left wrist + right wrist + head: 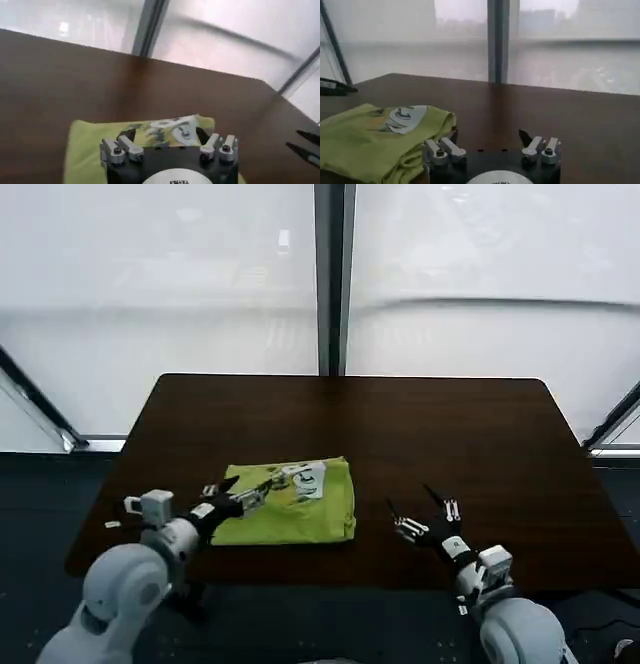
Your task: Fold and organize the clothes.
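The clothes are one lime-green T-shirt (300,512), folded into a compact rectangle with a white patch on top, lying left of centre near the table's front. My left gripper (247,494) hovers over the shirt's left part, open, with nothing between its fingers. The left wrist view shows the shirt (85,145) just beyond my left gripper (165,135). My right gripper (415,506) stands open over bare table to the right of the shirt, apart from it. In the right wrist view, my right gripper (489,136) is beside the shirt's folded edge (365,142).
The dark brown table (420,424) has bare wood behind and to the right of the shirt. Its front edge runs close to both grippers. Large frosted windows with a dark central post (333,279) stand beyond the far edge.
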Motion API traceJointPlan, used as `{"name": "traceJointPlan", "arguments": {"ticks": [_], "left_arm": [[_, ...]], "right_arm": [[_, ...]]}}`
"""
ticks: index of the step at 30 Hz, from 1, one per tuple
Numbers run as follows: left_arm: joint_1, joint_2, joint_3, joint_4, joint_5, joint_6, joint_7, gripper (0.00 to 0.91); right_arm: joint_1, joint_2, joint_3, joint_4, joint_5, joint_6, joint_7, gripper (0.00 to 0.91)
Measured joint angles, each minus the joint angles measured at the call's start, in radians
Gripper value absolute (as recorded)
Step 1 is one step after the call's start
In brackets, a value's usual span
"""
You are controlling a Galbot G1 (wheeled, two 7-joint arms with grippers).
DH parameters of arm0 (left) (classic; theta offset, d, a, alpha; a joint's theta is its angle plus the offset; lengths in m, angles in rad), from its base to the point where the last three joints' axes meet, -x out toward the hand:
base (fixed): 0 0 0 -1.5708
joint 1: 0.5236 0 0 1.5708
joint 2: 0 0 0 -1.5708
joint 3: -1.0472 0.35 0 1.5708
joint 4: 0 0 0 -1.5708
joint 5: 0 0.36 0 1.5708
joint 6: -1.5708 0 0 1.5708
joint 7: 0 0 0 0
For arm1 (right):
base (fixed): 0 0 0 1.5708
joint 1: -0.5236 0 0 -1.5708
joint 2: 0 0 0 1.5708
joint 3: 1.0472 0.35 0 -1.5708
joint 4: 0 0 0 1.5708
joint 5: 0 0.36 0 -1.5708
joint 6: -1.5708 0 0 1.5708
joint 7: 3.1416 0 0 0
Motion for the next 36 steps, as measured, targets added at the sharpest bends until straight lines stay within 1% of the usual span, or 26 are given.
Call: {"name": "traceJointPlan", "arguments": {"ticks": [5, 11, 15, 22, 36], "left_arm": [[0.026, -0.016, -0.028, 0.014, -0.002, -0.055, -0.003, 0.878], [0.076, -0.076, -0.021, 0.026, 0.060, -0.201, -0.004, 0.878], [0.112, -0.122, -0.013, 0.042, 0.088, -0.262, 0.019, 0.878], [0.151, -0.171, -0.015, 0.057, 0.074, -0.298, 0.030, 0.878], [0.164, -0.239, -0.012, 0.117, 0.101, -0.378, 0.055, 0.878]], "right_arm": [[-0.004, 0.000, 0.003, 0.001, 0.013, 0.010, 0.004, 0.878], [-0.018, 0.011, 0.017, 0.021, 0.048, 0.018, 0.010, 0.878], [-0.026, 0.012, 0.024, 0.035, 0.060, 0.018, 0.011, 0.878], [-0.033, 0.011, 0.028, 0.054, 0.063, 0.018, 0.014, 0.878], [-0.048, 0.008, 0.041, 0.086, 0.071, 0.019, 0.017, 0.878]]}}
